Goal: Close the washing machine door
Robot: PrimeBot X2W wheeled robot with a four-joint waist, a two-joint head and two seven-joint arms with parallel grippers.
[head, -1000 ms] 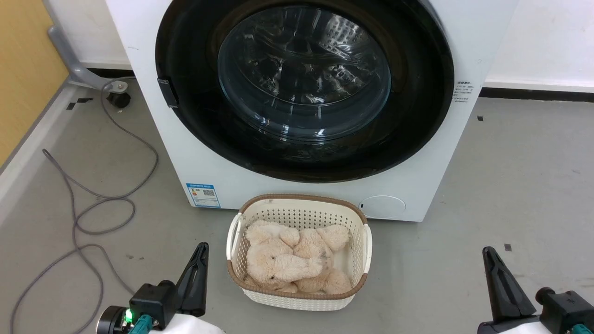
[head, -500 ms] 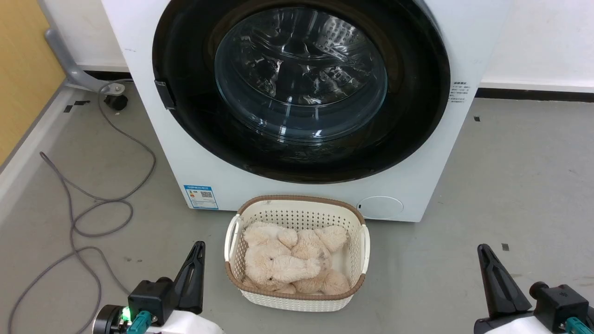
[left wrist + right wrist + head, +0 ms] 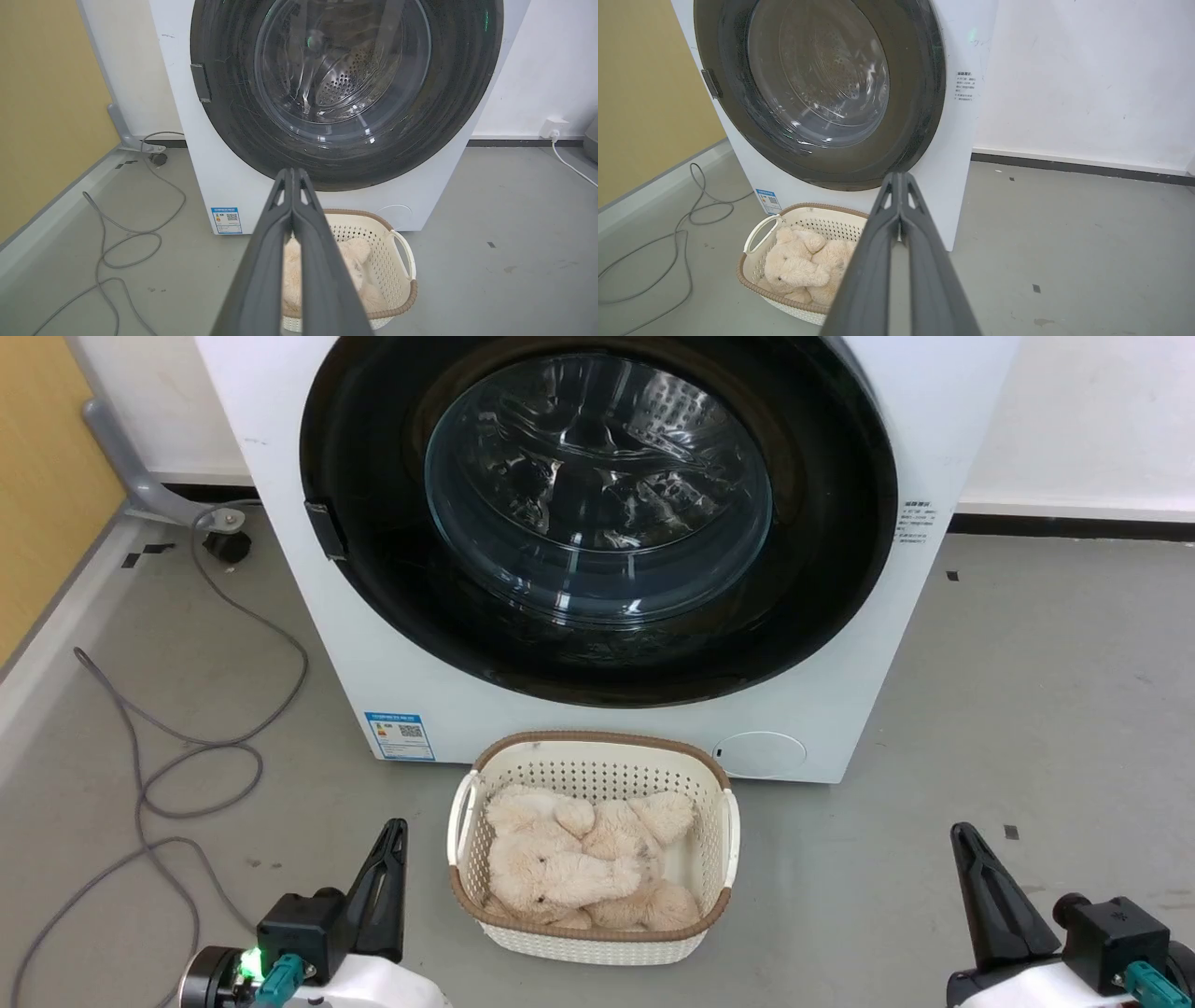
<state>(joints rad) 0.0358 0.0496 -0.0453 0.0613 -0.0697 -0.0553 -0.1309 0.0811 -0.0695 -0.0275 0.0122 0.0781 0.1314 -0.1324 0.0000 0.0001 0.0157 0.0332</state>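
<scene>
Cable [image 3: 187, 747]: a grey loop lies on the floor off the left side of the washing machine [image 3: 448, 691], well clear of its front.

Door tab [image 3: 319, 530]: a small dark tab sits on the left edge of the black ring, against the machine's white front panel.

Washing machine door [image 3: 597, 513]: it lies flat against the front of the machine, glass bowl over the drum. From where I stand, no gap shows around the rim in any view. I'd call the closing as good as done, though I cannot tell if the latch has caught.

Doing it well: if a check is wanted, press once, flat and gently, on the black ring near the tab side, not on the glass. Come in over the basket rather than through it.

Left gripper [image 3: 397, 831]: low and well in front of the machine, off its left half. Its fingers are pressed together with nothing between them. They point up at the machine's front and touch nothing.

Basket [image 3: 597, 751]: a cream basket stands just in front of the machine's base, below the door, with a plush toy [image 3: 569, 868] lying in it.

Right gripper [image 3: 962, 833]: low and well in front of the machine, out past its right corner. Its fingers are likewise pinched together and empty, angled up toward the door, and the pale forearm is only just in sight.
</scene>
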